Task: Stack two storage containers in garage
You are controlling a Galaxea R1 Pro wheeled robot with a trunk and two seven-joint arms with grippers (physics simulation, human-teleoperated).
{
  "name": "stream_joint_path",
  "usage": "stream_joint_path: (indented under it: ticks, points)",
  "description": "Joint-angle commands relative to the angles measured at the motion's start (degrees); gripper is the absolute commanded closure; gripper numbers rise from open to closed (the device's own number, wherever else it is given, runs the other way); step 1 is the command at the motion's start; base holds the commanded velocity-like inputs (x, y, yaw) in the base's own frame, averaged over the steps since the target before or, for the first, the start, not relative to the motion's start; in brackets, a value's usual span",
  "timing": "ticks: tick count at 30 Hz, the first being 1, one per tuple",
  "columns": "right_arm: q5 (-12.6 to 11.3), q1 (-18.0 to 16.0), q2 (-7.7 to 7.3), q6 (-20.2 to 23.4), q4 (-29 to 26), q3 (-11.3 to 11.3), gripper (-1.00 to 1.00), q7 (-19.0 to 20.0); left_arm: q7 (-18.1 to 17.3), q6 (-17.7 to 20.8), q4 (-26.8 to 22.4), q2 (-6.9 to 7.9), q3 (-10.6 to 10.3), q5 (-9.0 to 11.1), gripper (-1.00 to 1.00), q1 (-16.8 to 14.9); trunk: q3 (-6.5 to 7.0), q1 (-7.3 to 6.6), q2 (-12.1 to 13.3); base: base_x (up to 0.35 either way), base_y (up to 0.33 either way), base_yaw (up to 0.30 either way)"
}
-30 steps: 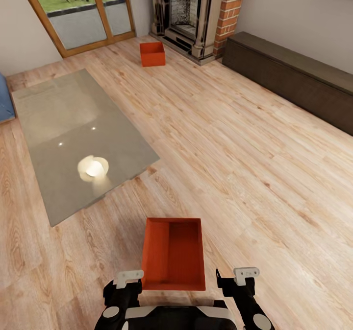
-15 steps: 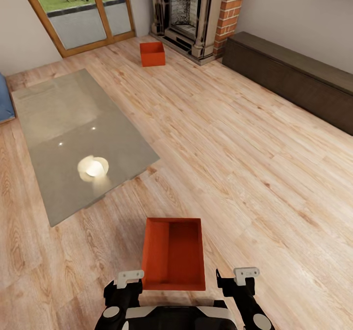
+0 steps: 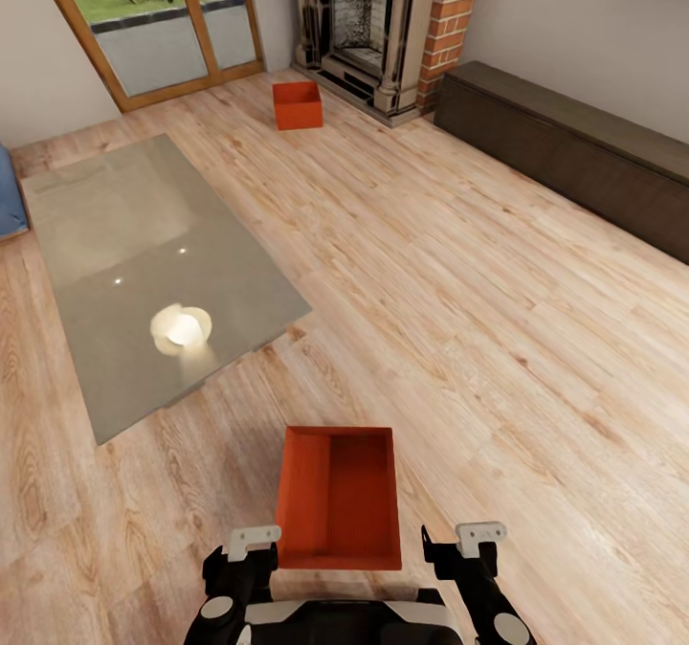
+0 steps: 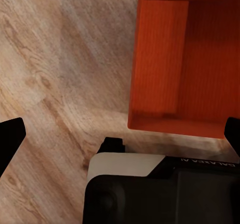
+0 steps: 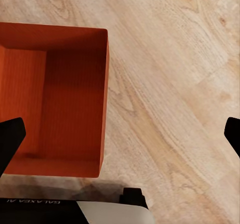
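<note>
Your biggest risk here is the grip itself. The near storage container (image 3: 340, 497) sits on the light wood-plank floor (image 3: 498, 339) directly ahead of your base, between the left gripper (image 3: 251, 542) and the right gripper (image 3: 476, 536), and neither touches it. Its walls are thin and slightly flared, so if you squeeze it from the two sides the jaws may slide up the flare, or the walls may bow and the bin slip out. If you close on a single rim instead, an empty bin will likely tip and hang crooked on the way to the garage.

Both sets of jaws are released and spread wide; in each wrist view only the dark fingertips show at the frame's edges, with nothing between them. The left one looks nearer the bin's side than the right, so if you close evenly you could shove it sideways across the planks.

The near container stands upright, mouth up, its long axis running straight away from you, a short wall facing your base. The second storage container (image 3: 298, 105) is well apart, at the far end of the floor just beside the fireplace (image 3: 368, 23) hearth, also mouth up, turned slightly off that line.
</note>
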Motion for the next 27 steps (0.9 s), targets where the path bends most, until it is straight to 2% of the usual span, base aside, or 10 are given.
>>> stream_joint_path:
  ticks: [1,27]
  points:
    - [0.6,0.0,-0.01,0.4,-0.1,0.1,-1.00,-0.3,0.4,0.3,-0.1,0.03,-0.1,0.4,-1.00,0.0,-0.25,0.25,-0.5,0.000,0.000,0.000]
    - [0.5,0.0,0.00,0.4,-0.1,0.0,-1.00,-0.3,0.5,0.2,-0.1,-0.04,-0.1,0.3,-1.00,-0.1,-4.92,5.96,-10.9,0.000,0.000,0.000]
